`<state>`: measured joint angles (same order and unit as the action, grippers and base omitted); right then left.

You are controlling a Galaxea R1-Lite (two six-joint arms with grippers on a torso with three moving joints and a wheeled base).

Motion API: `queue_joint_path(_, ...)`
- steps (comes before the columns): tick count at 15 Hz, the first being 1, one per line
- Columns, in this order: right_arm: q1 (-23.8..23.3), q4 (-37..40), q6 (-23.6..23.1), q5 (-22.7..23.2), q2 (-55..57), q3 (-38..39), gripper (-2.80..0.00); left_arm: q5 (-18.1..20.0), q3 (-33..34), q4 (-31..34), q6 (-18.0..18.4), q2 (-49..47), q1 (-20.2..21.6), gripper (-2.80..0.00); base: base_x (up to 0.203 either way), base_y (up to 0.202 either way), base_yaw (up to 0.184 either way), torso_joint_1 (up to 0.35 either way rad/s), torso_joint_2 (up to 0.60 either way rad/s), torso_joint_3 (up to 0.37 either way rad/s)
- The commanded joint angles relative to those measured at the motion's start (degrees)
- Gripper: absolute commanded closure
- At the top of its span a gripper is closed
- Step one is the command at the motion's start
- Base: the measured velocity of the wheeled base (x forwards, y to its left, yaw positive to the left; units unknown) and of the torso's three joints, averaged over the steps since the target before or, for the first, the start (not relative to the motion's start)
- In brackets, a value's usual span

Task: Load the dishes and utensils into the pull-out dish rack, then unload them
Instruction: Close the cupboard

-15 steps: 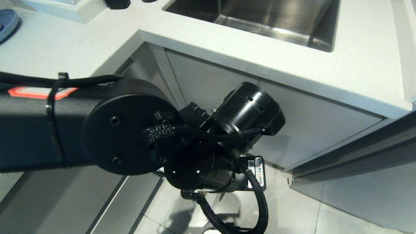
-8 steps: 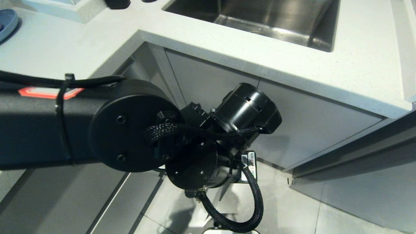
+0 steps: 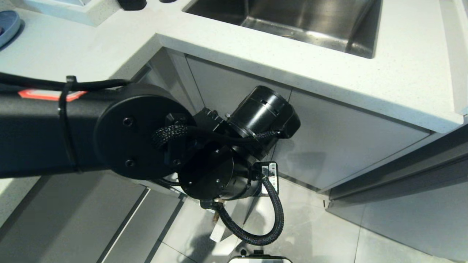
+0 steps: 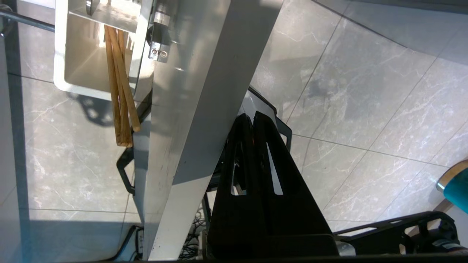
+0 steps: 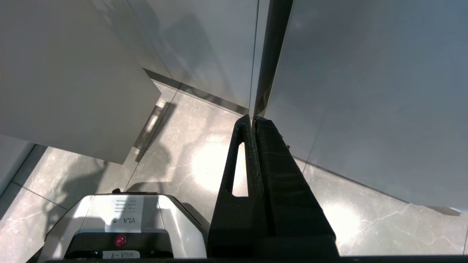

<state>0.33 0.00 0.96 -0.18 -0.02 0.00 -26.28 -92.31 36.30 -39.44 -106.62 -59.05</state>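
Right now the left gripper [image 4: 253,116] is clenched tight on nothing, tips just beside the pale cabinet front [image 4: 190,120] of the pull-out dish rack, floor tiles [image 4: 365,102] beneath. Chopsticks [image 4: 120,91] stick out of the white utensil cup [image 4: 73,73] on the front's other side. Right gripper [image 5: 253,118] also clenched and empty, parked by the closed cabinet doors [image 5: 365,91].

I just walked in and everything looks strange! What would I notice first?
The big black left arm fills the head view, reaching below the white countertop and its steel sink. In the left wrist view, wooden chopsticks stick out of a white utensil cup, beside the left gripper with its fingers shut.
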Motion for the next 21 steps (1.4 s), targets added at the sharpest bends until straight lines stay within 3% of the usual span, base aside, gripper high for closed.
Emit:
queue_joint_path(1, 0.02, 0.0, 0.01, 0.01, 0.02, 0.09, 0.0, -0.26, 0.17, 0.39, 0.84, 0.71, 1.39, 0.0, 0.0, 0.0, 0.0, 0.0, 0.0, 0.0)
queue_joint_path(8, 0.02, 0.0, 0.0, 0.01, 0.02, 0.09, 0.0, -0.31, 0.38, 1.23, 5.53, 3.11, 7.15, 0.0, 0.0, 0.0, 0.0, 0.0, 0.0, 0.0)
queue_joint_path(15, 0.02, -0.01, 0.03, 0.01, 0.02, 0.09, 0.0, -0.32, 2.18, 1.14, 14.06, 6.72, 15.88, 0.0, 0.0, 0.0, 0.0, 0.0, 0.0, 0.0)
queue_joint_path(18, 0.02, 0.0, 0.0, 0.01, 0.02, 0.09, 0.0, -0.25, 2.25, 0.97, 18.26, 7.97, 22.47, 0.0, 0.0, 0.0, 0.0, 0.0, 0.0, 0.0)
queue_joint_path(21, 0.02, 0.0, 0.0, 0.01, 0.02, 0.09, 0.0, -0.17, 2.19, 0.68, 24.21, 9.52, 31.98, 0.0, 0.0, 0.0, 0.0, 0.0, 0.0, 0.0)
